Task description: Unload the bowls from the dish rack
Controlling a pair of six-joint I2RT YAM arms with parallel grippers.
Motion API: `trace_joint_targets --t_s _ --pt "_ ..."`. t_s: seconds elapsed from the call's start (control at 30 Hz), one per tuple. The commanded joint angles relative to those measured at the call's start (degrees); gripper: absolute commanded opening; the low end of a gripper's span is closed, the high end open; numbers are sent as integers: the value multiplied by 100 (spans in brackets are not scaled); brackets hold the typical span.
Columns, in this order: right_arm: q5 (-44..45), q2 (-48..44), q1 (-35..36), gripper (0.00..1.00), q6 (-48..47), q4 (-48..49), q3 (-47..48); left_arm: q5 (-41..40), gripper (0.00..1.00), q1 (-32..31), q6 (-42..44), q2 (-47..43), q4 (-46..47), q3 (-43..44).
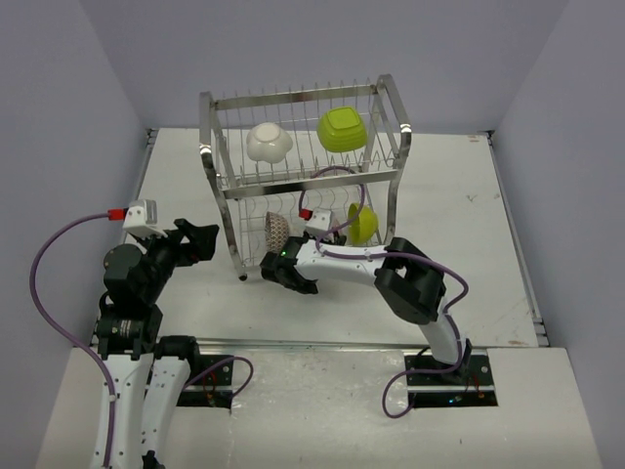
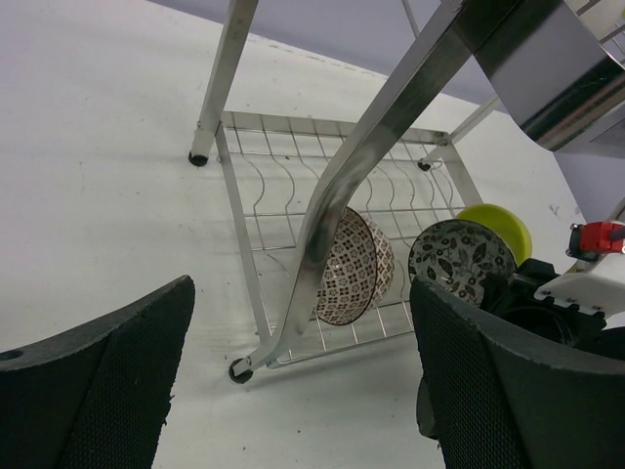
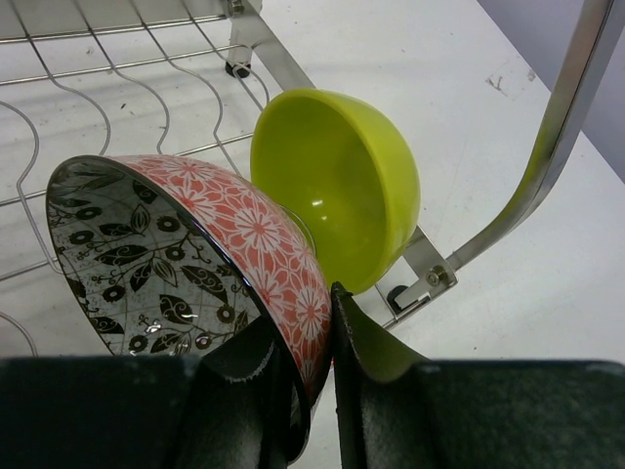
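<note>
Fingers (image 3: 363, 344) of the right gripper (image 3: 317, 332) pinch the rim of the patterned bowl (image 3: 210, 244), a sound hold; it looks glazed, stiff, breakable, probably slippery. Left gripper (image 1: 202, 239) hangs wide open, empty.

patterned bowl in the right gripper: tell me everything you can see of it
The patterned bowl looks like glossy glazed ceramic, with a red-orange flower print outside, black leaves on pale grey inside and a dark rim. It stands tilted on edge over the lower tier of the dish rack. The right gripper pinches its rim, one jaw inside and one outside. A round lime green bowl sits just behind it; whether they touch is unclear.
</note>
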Motion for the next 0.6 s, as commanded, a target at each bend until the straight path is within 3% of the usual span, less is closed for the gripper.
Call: trace_joint_targets --t_s 0.0,0.47,0.57 --pt "563 -708 113 0 677 -908 278 -51 90 -23 -74 -62 224 -98" --pt "-281 -612 7 0 1073 -873 893 -78 90 -23 -83 -159 154 -71" --pt "-536 -743 -107 0 829 -313 832 -78 90 -23 -65 -159 154 -72"
